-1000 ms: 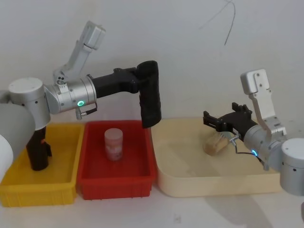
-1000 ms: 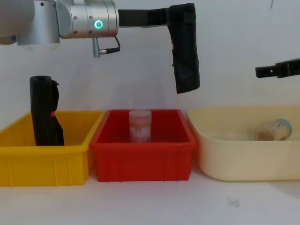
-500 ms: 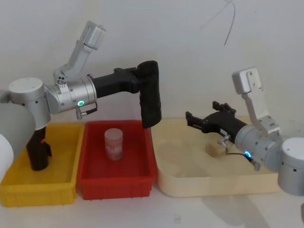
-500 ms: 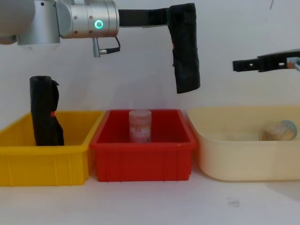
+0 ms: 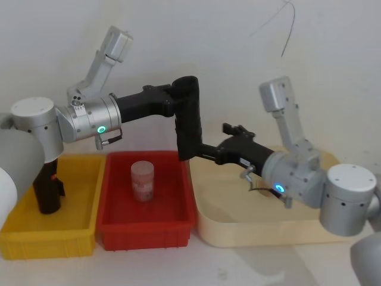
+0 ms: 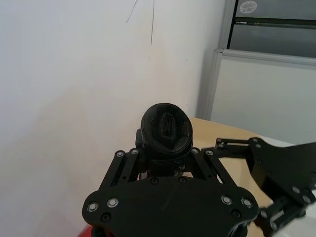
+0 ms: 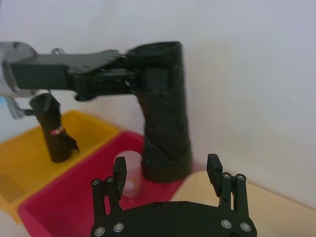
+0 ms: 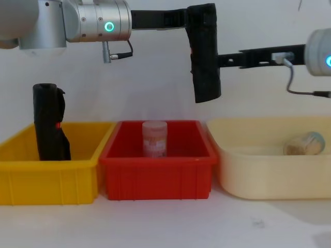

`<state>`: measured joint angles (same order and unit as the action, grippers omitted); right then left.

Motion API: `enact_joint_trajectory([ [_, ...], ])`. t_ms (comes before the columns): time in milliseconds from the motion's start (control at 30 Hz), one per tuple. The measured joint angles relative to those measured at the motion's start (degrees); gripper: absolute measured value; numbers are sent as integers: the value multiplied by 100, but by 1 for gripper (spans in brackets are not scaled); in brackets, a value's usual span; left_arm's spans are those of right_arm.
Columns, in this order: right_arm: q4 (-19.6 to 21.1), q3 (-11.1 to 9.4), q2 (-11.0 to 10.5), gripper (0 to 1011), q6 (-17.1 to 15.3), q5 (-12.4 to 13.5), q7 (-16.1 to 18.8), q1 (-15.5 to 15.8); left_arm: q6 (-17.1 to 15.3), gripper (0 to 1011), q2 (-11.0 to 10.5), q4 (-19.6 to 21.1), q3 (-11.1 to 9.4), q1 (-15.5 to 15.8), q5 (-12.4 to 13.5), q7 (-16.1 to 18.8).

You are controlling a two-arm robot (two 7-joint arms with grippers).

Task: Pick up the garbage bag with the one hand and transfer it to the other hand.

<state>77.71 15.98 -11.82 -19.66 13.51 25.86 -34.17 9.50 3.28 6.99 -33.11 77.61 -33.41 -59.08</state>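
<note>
Mid-handover: the left gripper (image 8: 191,18) clamps the top of the garbage bag (image 8: 206,62), holding it upright over the far right corner of the red bin (image 8: 155,158). The right gripper (image 7: 166,165), fingers apart, is still short of its lower part and must move in before closing.
</note>
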Motion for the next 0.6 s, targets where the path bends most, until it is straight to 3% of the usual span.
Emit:
enact_joint_trajectory([
  [367, -331, 221, 253, 1001, 145, 58, 74, -265, 0, 377, 0, -3, 0, 0, 0, 0],
  [600, -542, 321, 402, 1001, 253, -51, -191, -401, 0, 377, 0, -3, 1, 0, 1, 0],
])
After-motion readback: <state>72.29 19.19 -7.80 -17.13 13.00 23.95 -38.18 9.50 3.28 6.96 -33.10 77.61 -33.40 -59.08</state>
